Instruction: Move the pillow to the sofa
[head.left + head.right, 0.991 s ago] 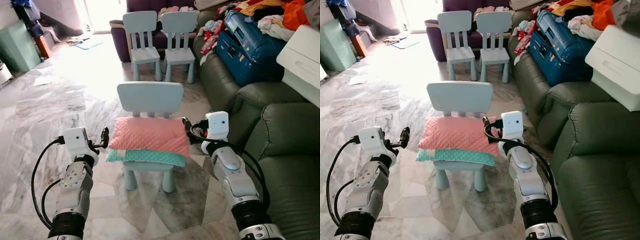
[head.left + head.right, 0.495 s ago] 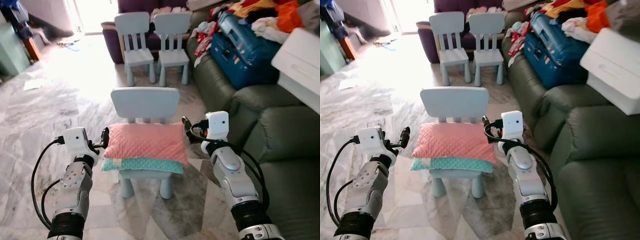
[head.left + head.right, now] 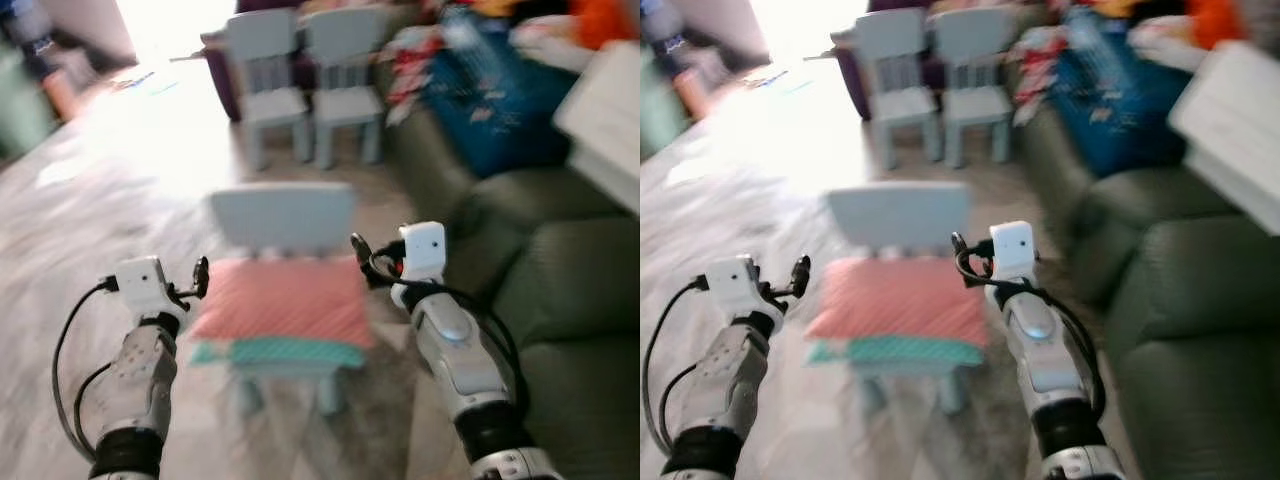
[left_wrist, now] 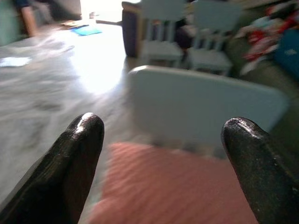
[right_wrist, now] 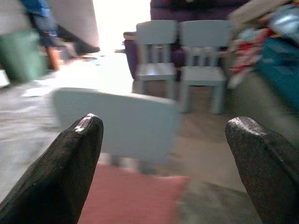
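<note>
A pink pillow (image 3: pixel 282 300) lies on top of a teal pillow (image 3: pixel 280 352) on the seat of a small light-blue chair (image 3: pixel 284 214) right in front of me. My left gripper (image 3: pixel 200 277) is open just off the pink pillow's left end. My right gripper (image 3: pixel 359 254) is open near its right back corner. In the left wrist view, the pink pillow (image 4: pixel 173 186) lies between and beyond the two black fingertips (image 4: pixel 81 144). In the right wrist view, the pillow's corner (image 5: pixel 135 198) shows below the spread fingertips (image 5: pixel 79 149). The green sofa (image 3: pixel 575 300) stands to the right.
Two more small blue chairs (image 3: pixel 268 92) stand at the back before a purple sofa (image 3: pixel 228 70). A blue suitcase (image 3: pixel 490 105) and clothes crowd the green sofa's far end, and a white box (image 3: pixel 605 110) sits at the right. Marble floor (image 3: pixel 70 210) stretches to the left.
The whole view has shifted and gone blurry, so the camera is moving. Both grippers stay open at the pillow's two ends, the right one a little higher than before.
</note>
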Tool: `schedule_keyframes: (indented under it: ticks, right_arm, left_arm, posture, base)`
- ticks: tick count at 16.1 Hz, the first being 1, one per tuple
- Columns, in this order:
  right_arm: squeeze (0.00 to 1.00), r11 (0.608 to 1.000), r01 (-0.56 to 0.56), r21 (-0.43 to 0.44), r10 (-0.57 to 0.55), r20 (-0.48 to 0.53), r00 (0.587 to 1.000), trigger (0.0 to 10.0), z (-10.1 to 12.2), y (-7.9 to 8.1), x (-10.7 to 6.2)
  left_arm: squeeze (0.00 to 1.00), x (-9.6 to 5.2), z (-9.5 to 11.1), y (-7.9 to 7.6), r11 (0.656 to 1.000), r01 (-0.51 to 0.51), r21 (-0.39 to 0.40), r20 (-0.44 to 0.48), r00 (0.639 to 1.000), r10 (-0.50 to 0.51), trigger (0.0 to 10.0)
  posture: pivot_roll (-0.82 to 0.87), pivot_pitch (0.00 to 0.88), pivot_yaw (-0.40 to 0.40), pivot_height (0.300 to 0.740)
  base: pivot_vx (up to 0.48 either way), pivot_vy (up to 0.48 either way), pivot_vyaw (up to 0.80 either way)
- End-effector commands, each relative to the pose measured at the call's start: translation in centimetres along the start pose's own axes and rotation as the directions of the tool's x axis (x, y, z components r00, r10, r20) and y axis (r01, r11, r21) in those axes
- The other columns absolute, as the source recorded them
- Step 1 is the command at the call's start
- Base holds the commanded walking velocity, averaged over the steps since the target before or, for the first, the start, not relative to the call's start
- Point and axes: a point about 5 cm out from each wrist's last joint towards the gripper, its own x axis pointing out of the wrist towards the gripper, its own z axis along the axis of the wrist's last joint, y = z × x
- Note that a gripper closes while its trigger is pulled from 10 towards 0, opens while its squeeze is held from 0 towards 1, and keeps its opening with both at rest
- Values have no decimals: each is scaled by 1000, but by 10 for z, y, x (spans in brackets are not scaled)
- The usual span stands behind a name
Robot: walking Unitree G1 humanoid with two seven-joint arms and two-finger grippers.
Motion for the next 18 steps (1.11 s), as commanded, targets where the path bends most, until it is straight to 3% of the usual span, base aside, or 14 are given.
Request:
schedule_keyframes:
  ticks: [1, 6, 14, 18]
  right_arm:
    - [0, 1000, -24, 11, 24, 14, 1000, 10000, 4, 9, 3]
    - [0, 1000, -27, 10, 27, 12, 1000, 10000, 3, 9, 3]
    - [0, 999, -34, 10, 34, 11, 999, 10000, 3, 10, 4]
    - [0, 999, -33, 12, 33, 11, 999, 10000, 3, 11, 5]
  left_arm:
    - [0, -5, -1, 12, 999, -31, 10, -3, 1000, 31, 10000]
    - [0, -5, -3, 13, 999, -49, 8, -18, 999, 49, 10000]
    - [0, -2, -4, 9, 998, -59, -17, -45, 997, 58, 10000]
    - [0, -1, -5, 10, 998, -60, -7, -56, 997, 60, 10000]
  posture:
    - [-161, 39, 20, 740]
    - [-158, 38, 19, 740]
    - [-154, 28, 20, 740]
    - [-154, 30, 20, 740]
  base:
    - [401, 240, 0]
    - [365, 193, 0]
    - [0, 0, 0]
    - [0, 419, 0]
